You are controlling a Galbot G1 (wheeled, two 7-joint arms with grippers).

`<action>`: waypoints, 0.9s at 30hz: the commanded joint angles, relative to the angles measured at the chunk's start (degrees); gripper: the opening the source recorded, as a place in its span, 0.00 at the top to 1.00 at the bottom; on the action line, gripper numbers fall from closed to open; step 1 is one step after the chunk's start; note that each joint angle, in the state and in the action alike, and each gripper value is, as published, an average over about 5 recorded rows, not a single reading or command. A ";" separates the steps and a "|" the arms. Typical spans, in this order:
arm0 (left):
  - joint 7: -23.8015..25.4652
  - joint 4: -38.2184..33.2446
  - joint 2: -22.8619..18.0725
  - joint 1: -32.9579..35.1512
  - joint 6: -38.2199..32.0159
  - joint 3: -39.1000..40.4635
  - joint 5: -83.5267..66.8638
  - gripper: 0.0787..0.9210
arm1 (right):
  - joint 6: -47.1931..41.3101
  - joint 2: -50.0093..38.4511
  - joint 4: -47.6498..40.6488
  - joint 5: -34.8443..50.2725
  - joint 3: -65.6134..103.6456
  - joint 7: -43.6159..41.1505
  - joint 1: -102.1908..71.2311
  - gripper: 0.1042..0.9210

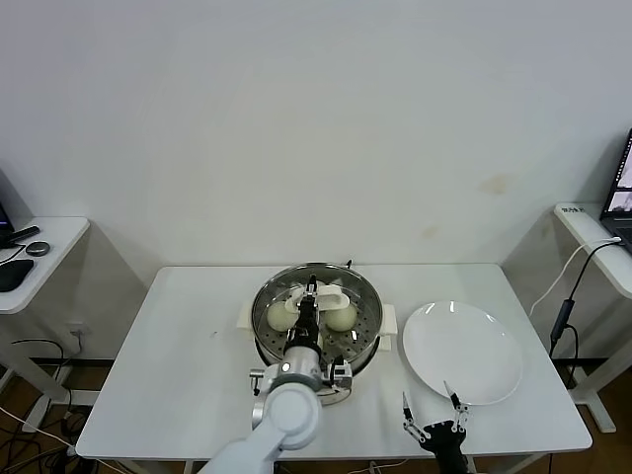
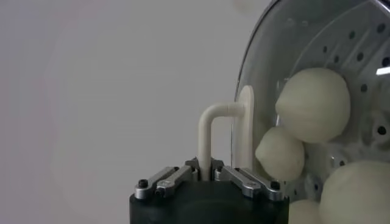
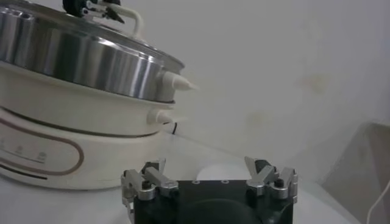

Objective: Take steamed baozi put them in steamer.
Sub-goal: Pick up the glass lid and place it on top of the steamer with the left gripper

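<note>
Near the middle of the desk (image 1: 188, 336), the steamer (image 1: 367, 314) already holds the steamed baozi (image 1: 342, 317) under its glass lid (image 2: 292, 36), whose white handle (image 1: 318, 292) the left pincer (image 1: 313, 292) pinches; so loading looks done and the lid is the step in hand. Next it likely needs only to release and lift clear, while the right pincer (image 1: 431, 401) waits spread at the desk's near edge beside the bare plate (image 1: 462, 351)
</note>
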 commanded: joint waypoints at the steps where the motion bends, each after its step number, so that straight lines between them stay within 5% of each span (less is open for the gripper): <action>1: -1.60 -2.83 0.32 1.73 -0.28 -0.54 -1.23 0.80 | 0.02 0.00 0.15 -0.01 -0.06 -0.09 -0.05 0.12; 7: -5.64 -12.49 4.21 7.45 -0.27 -2.59 -11.53 0.59 | 0.03 -0.14 0.38 -0.04 0.16 -0.23 -0.33 0.12; 14: -17.62 -28.40 9.54 19.85 -3.50 -11.99 -48.96 0.36 | -0.19 -0.25 0.58 -0.17 0.42 -0.39 -0.60 0.12; 20: -25.58 -34.67 8.17 39.78 -25.14 -31.04 -80.85 0.16 | -0.57 -0.39 0.85 0.26 0.02 -0.67 -0.73 0.12; 27: -26.57 -31.45 4.92 55.58 -41.70 -42.61 -95.23 0.12 | -2.43 -3.07 2.42 5.20 -0.83 -2.06 -1.97 0.12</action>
